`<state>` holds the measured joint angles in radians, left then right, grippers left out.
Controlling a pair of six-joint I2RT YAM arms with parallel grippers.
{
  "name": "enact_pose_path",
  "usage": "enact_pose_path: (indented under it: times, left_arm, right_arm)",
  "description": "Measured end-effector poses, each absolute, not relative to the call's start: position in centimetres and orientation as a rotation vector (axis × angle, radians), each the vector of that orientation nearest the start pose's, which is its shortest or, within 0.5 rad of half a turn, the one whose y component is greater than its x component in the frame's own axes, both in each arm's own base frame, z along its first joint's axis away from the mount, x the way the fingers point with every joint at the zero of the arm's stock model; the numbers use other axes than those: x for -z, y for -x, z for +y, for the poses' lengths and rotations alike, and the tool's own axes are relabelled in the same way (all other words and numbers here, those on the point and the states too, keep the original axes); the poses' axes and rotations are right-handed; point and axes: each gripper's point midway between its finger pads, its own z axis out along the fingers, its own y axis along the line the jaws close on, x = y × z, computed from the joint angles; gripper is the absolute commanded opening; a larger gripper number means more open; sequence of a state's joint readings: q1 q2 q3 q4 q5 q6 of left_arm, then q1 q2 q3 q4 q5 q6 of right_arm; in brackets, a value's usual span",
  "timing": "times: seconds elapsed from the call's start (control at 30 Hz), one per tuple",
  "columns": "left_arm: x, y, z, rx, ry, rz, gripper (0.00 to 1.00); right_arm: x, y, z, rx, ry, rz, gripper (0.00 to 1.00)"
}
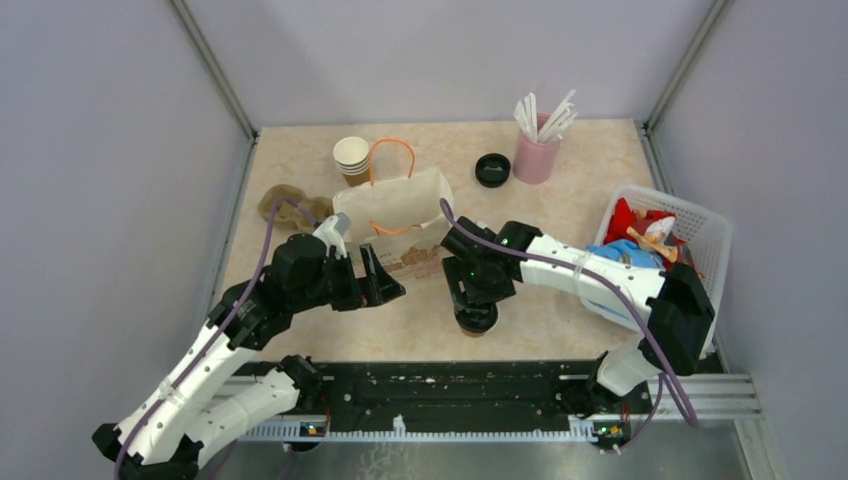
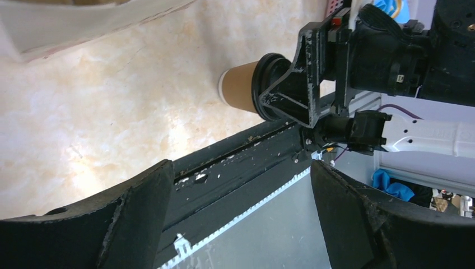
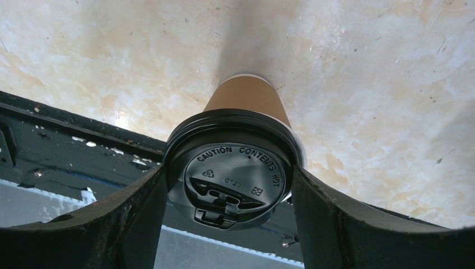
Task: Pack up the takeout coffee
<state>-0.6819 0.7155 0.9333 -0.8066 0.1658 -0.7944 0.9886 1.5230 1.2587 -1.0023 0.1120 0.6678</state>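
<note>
The takeout coffee [image 1: 476, 321], a brown paper cup with a black lid, stands on the table near the front edge. My right gripper [image 1: 478, 300] is over it, with its fingers pressed against both sides of the lid [image 3: 232, 176]. The cup's brown wall shows below the lid [image 3: 246, 95]. The left wrist view shows the cup [image 2: 240, 87] with the right gripper's finger against the lid. My left gripper [image 1: 385, 285] is open and empty, to the left of the cup and just in front of a white paper bag with orange handles [image 1: 395, 208].
A stack of lidless cups [image 1: 351, 157], a loose black lid [image 1: 492, 169] and a pink holder of straws [image 1: 536, 152] stand at the back. A white basket of items [image 1: 705, 235] is at the right. A brown tray [image 1: 285, 205] lies at the left. A black rail [image 1: 450, 385] runs along the front.
</note>
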Motion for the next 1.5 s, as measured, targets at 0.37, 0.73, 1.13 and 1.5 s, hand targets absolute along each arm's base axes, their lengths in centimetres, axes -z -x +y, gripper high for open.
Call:
enact_pose_path:
  times: [0.37, 0.73, 1.13, 1.5]
  left_arm:
    - [-23.8, -12.2, -17.9, 0.963, 0.121, 2.453, 0.94]
    - [-21.2, -10.7, -19.2, 1.041, 0.095, 2.573, 0.80]
    - [-18.1, -10.9, -19.9, 1.046, 0.060, 2.587, 0.74]
    - [-17.7, -11.5, -20.7, 1.062, 0.028, 2.564, 0.74]
  right_arm:
    - [-14.0, -16.5, 26.7, -0.214, 0.435, 2.780, 0.72]
    - [-13.8, -16.4, 26.2, -0.179, 0.421, 2.783, 0.74]
    - [-12.1, -16.0, 25.5, -0.117, 0.433, 2.819, 0.75]
    - [-11.3, -16.3, 25.9, -0.107, 0.435, 2.821, 0.78]
